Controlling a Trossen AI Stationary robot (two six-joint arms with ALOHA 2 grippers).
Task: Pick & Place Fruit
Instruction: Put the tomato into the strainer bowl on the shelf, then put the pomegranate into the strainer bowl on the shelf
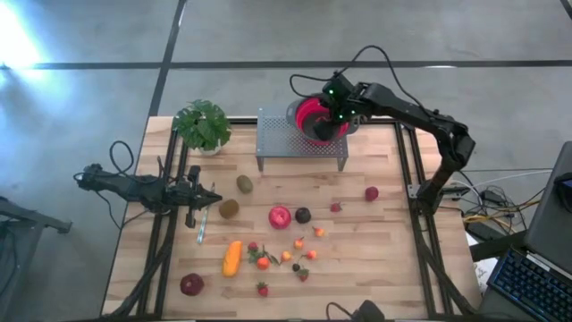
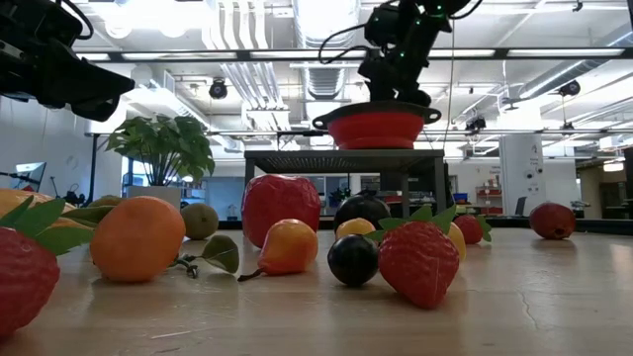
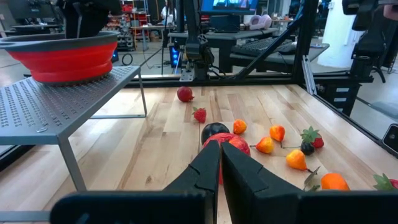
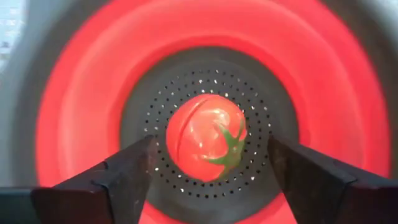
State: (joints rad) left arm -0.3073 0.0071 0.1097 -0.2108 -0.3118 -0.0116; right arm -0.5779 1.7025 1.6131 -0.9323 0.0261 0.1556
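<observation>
Showing: pale wooden worktop [image 1: 375, 259] seen from above, with two dark arms.
Rack: grey perforated metal rack [image 1: 286, 143] at the middle of the worktop's far edge.
Plant: leafy green potted plant [image 1: 203, 125] at the far left corner.
Colander: round red colander bowl [image 1: 315, 119] on the rack's right end.
Right gripper: right gripper [image 4: 211, 171] held over the colander, fingers apart, gripping nothing.
Tomato: glossy red toy tomato with green stem [image 4: 206, 137] lying in the colander's perforated bottom, between the fingers but clear of them.
Left gripper: left gripper [image 3: 220, 163] at the worktop's left edge, fingers pressed together, empty.
Loose fruit: red toy apple [image 1: 280, 216], long orange piece [image 1: 232, 258], two brown kiwis [image 1: 244, 184] and dark plum [image 1: 303, 215] across the worktop's middle; tiny strawberries [image 1: 263, 289] toward the near edge.
</observation>
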